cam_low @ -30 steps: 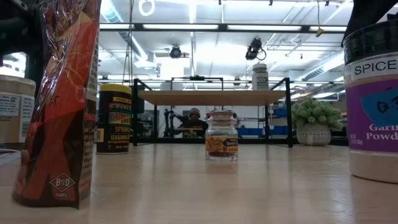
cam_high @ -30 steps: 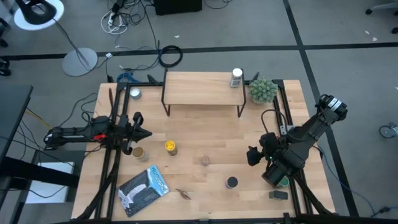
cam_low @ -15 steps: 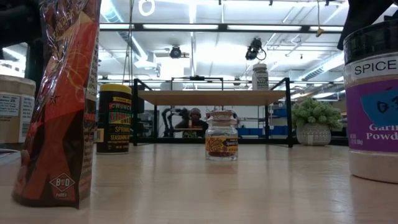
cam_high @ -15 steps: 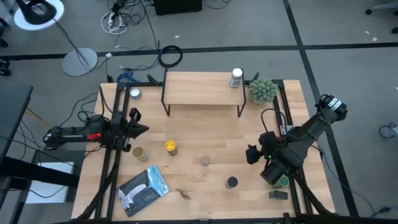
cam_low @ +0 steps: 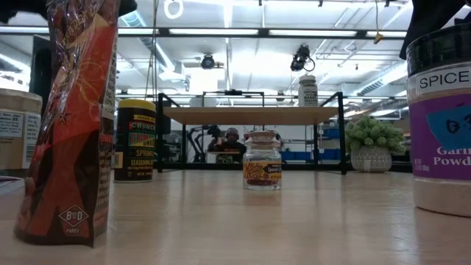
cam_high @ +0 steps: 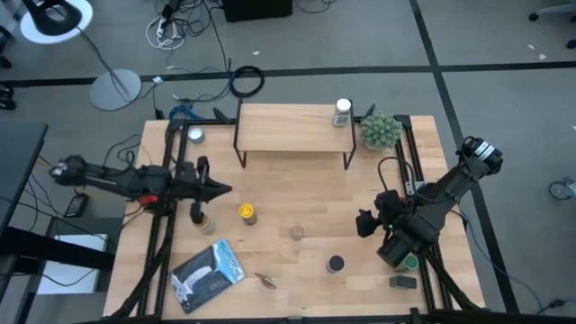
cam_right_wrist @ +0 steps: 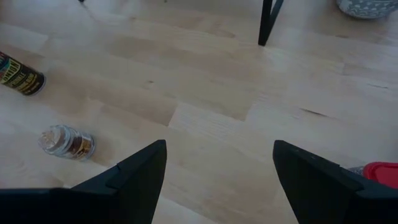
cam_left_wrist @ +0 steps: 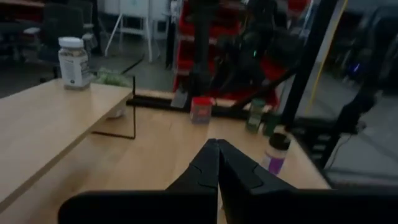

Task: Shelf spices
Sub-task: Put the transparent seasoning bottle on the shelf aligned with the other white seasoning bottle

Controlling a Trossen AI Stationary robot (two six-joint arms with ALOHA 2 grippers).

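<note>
Left gripper (cam_high: 219,189) is seen clenched with nothing between its fingers, hovering over the left part of the table (cam_high: 297,193); a tan-lidded jar (cam_high: 202,221) lies just behind and beside it toward the near edge, and a yellow jar (cam_high: 247,213) stands just ahead of it. Past its closed fingertips (cam_left_wrist: 217,157) the shelf (cam_left_wrist: 43,127) is seen off to one side, with a white-capped bottle (cam_left_wrist: 71,54) standing on the shelf's far end, and a purple-labelled jar (cam_left_wrist: 275,152), a red tin (cam_left_wrist: 200,109) and a green tin (cam_left_wrist: 254,114) are ranged farther ahead. Right gripper (cam_high: 364,224) is held wide and released, gripping nothing, over the right part of the table; a small clear jar (cam_right_wrist: 66,141) lies ahead of it and the black-lidded jar (cam_high: 336,264) sits near it toward the table's near edge. A potted plant (cam_high: 381,130) stands just beside the shelf's right end.
</note>
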